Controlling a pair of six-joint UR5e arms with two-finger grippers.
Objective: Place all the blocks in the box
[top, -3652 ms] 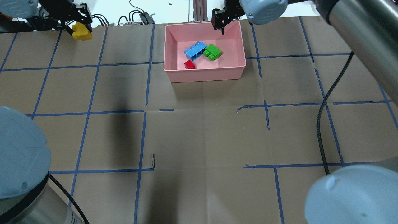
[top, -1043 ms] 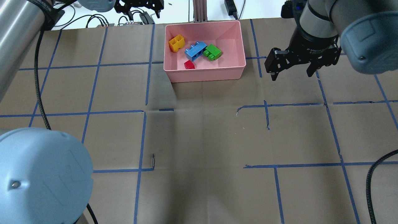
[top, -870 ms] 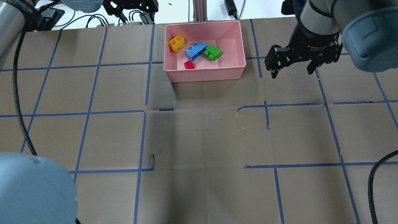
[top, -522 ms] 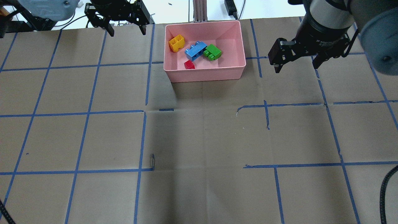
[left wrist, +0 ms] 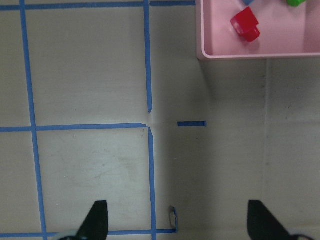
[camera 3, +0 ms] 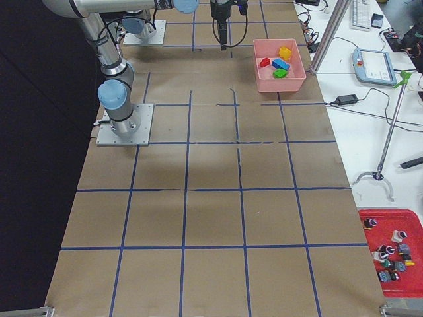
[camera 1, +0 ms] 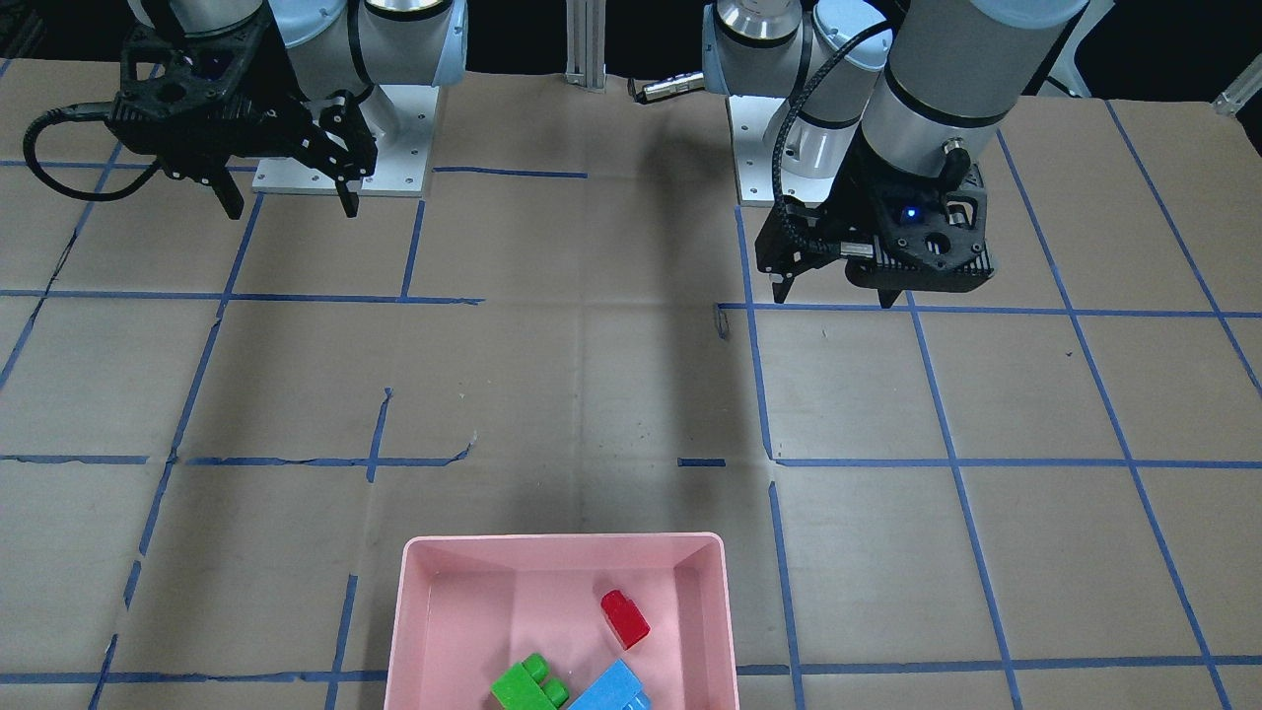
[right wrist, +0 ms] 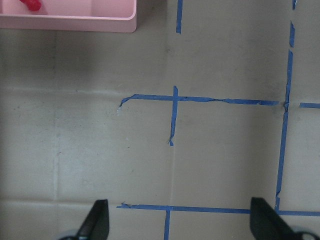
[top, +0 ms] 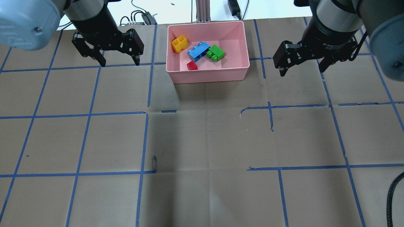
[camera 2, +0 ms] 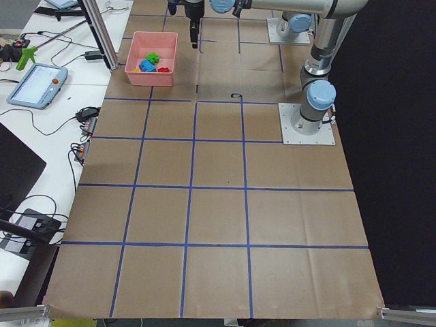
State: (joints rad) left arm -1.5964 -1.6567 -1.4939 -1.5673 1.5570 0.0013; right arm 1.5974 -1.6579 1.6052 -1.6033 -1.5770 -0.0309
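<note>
The pink box [top: 208,77] stands at the far middle of the table. In it lie the yellow brick [top: 179,43], the light blue brick [top: 198,51], the green brick [top: 216,53] and the red brick [top: 192,65]. My left gripper [top: 120,64] is open and empty, hanging above the table left of the box. My right gripper [top: 303,72] is open and empty, to the right of the box. The left wrist view shows the open gripper [left wrist: 177,220], the box corner [left wrist: 250,54] and the red brick [left wrist: 244,23]. The right wrist view shows the open gripper [right wrist: 180,220] and the box edge [right wrist: 75,22].
Brown paper with a blue tape grid [top: 148,113] covers the table. An aluminium post [top: 202,11] and cables [top: 139,15] stand behind the box at the far edge. A red tray of small parts [camera 3: 390,254] lies on a side bench.
The yellow brick, earlier held in my left gripper, now lies in the box. My left gripper has opened and come back to the left of the box. My right gripper left the box for its right side.
</note>
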